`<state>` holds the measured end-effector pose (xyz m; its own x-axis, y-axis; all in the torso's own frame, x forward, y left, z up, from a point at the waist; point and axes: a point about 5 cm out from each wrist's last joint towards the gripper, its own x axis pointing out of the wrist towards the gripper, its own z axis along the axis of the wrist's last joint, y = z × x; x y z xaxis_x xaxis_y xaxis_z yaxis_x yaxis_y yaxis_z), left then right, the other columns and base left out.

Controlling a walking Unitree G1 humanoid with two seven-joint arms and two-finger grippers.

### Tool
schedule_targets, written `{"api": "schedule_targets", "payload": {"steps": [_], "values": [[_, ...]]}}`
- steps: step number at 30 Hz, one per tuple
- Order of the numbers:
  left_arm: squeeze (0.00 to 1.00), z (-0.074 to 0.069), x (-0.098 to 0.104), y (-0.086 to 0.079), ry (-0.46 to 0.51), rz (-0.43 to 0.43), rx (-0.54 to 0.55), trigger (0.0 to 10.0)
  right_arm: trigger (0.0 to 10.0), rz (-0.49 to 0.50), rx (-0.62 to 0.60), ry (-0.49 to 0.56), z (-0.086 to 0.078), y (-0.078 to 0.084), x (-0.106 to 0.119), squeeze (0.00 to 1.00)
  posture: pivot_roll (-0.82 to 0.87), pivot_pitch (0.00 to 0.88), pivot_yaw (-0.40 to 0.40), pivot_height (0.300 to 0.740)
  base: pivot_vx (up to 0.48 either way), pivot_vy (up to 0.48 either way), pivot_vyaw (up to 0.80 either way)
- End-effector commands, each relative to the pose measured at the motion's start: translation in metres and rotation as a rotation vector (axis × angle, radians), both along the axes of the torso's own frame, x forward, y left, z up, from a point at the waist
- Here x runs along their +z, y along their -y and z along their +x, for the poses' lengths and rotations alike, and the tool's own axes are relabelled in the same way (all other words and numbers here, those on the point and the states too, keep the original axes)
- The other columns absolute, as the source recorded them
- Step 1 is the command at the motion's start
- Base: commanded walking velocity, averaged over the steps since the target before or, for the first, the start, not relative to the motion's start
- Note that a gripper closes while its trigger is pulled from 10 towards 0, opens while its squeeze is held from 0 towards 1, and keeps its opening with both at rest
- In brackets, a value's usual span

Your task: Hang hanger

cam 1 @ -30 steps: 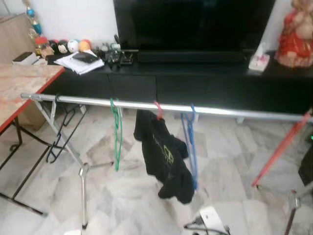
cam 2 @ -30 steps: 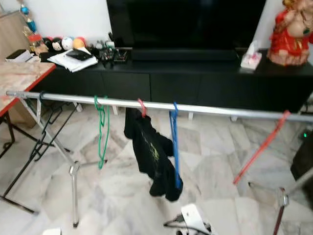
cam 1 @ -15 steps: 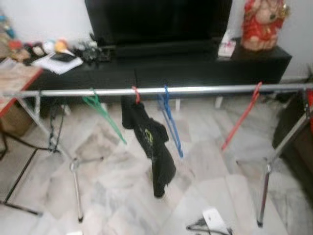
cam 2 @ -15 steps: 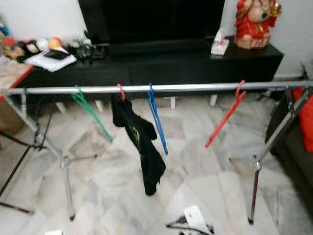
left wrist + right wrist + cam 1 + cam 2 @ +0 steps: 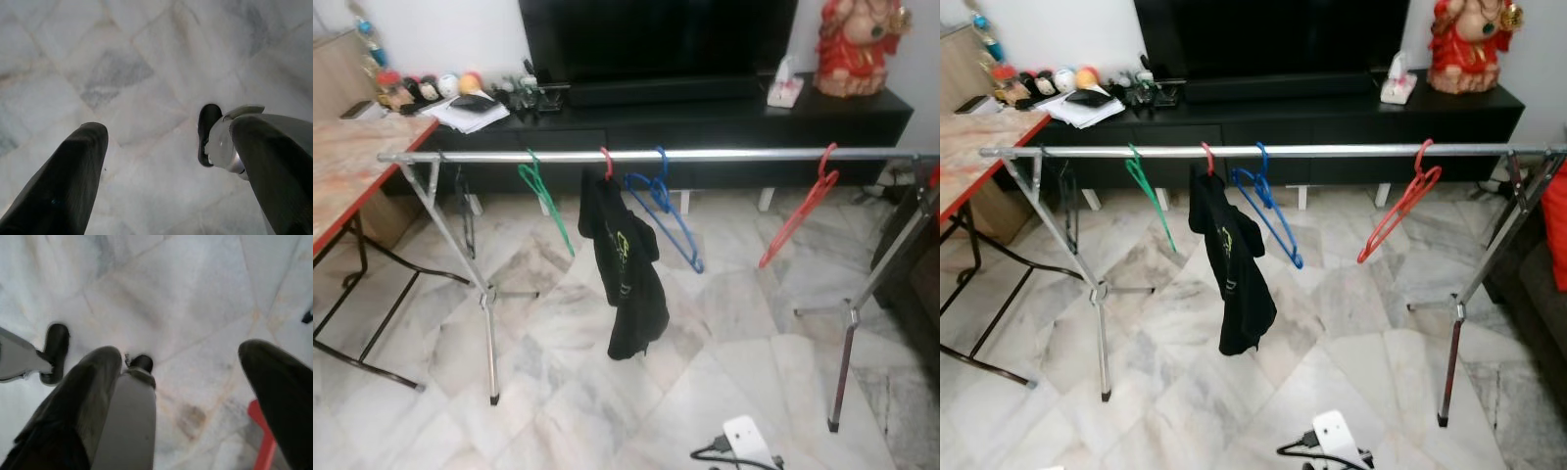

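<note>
A red hanger (image 5: 1398, 213) hangs tilted on the silver garment rail (image 5: 1332, 151), at two o'clock in the head view. It looks light, stiff and slippery; grip near the hook. Left gripper (image 5: 166, 166) and right gripper (image 5: 190, 382) point floorward, fingers spread, empty.
</note>
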<state>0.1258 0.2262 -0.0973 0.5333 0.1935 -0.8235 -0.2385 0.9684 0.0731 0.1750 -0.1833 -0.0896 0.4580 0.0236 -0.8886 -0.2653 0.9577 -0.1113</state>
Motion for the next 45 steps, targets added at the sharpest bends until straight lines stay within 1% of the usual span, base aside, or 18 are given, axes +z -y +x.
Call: {"api": "schedule_targets", "payload": {"steps": [1,5,13,19,31,33,35,40,45], "values": [[0.0,-0.008,-0.001,-0.009,-0.022,0.034,0.02,10.0,10.0,0.023,-0.001,0.001,0.001,-0.008,0.0,0.0,-0.04,0.0,0.05,0.74,0.0,0.0,0.0],[0.0,-0.009,0.0,-0.01,-0.025,0.039,0.028,10.0,10.0,0.022,0.004,-0.006,0.001,-0.008,-0.001,0.0,-0.04,0.0,0.053,0.74,0.0,0.0,0.0],[0.0,-0.009,0.0,-0.014,-0.02,0.043,0.041,10.0,10.0,0.016,0.021,-0.016,0.0,-0.01,-0.001,0.0,-0.04,0.0,0.065,0.74,0.0,0.0,-0.79],[0.0,-0.003,0.003,-0.018,0.0,0.047,0.035,10.0,10.0,0.02,0.02,-0.017,-0.001,-0.011,-0.001,0.0,-0.04,0.0,0.069,0.74,0.0,0.0,-0.78],[0.0,0.004,0.004,-0.012,0.018,0.043,0.016,10.0,10.0,0.014,0.019,-0.017,0.0,-0.009,-0.001,0.0,-0.05,0.0,0.065,0.74,0.0,0.0,-0.78],[0.0,0.005,0.005,-0.011,0.013,0.054,-0.018,10.0,10.0,0.013,0.016,-0.017,0.0,-0.009,-0.001,0.0,-0.05,0.0,0.063,0.74,0.0,0.0,-0.78],[0.0,0.005,0.005,-0.011,0.012,0.055,-0.022,10.0,10.0,0.012,0.015,-0.017,0.0,-0.009,-0.001,0.0,-0.05,0.0,0.063,0.74,0.0,0.0,-0.78],[0.0,0.005,0.004,-0.009,0.011,0.054,-0.001,10.0,10.0,0.009,0.014,-0.016,0.0,-0.009,-0.001,0.0,-0.04,0.0,0.058,0.74,0.0,0.0,-0.78],[0.0,0.005,0.004,-0.007,0.012,0.058,-0.007,10.0,10.0,0.01,0.012,-0.017,0.0,-0.009,-0.001,0.0,-0.04,0.0,0.06,0.74,0.0,0.0,-0.78]]}}
